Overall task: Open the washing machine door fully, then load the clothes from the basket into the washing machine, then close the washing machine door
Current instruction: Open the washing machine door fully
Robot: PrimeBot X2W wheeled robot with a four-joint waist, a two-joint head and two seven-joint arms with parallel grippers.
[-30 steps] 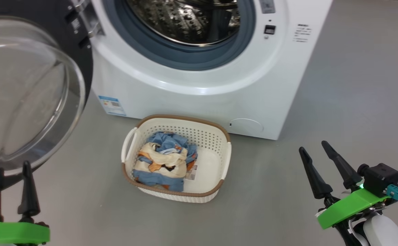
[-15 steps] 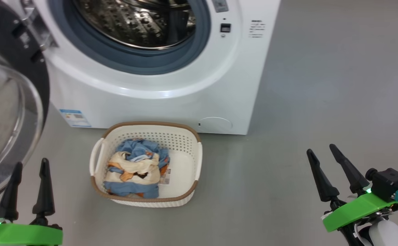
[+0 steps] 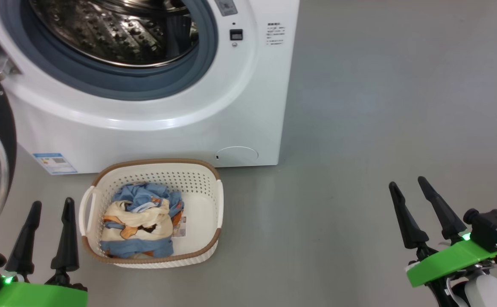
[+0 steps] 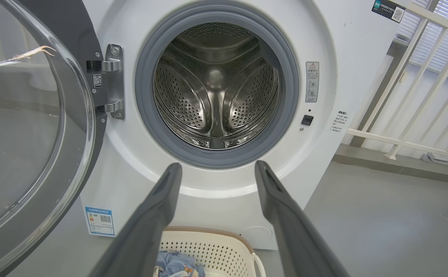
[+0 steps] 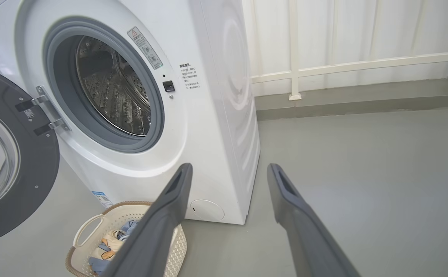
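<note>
Our head has turned to the right over the last second, so the whole scene has slid left in that view. Nothing in it has shifted against its neighbours, though both pairs of fingers have moved with the turn, still open.

The clothes (image 3: 139, 226) lie heaped in the left half of the basket (image 3: 154, 161), which stands on the floor (image 3: 359, 128) just in front of the washing machine (image 3: 167, 128). The door (image 3: 5, 111) hangs swung out to our left, so we judge the opening done and the loading still to start.

The left fingers (image 3: 67, 238) are spread and empty, just beside the basket's left handle. The right fingers (image 3: 406, 221) are spread and empty too, well apart from it over bare floor. The left arm looks the better placed. We should come down over the middle of the heap with the fingers wide, sink them into a thick fold rather than a loose edge, then close and lift straight up until the cloth clears the rim. After that we carry it well inside the drum (image 4: 216, 88) before letting go. The glass of the door stands close on our left and needs room.

The head view gives us the whole heap from above. The left wrist view looks straight into the drum, which looks empty, and shows the hinge (image 4: 112, 80). The right wrist view shows how wide the door stands, the machine's side and a white railing (image 5: 293, 50) behind.
</note>
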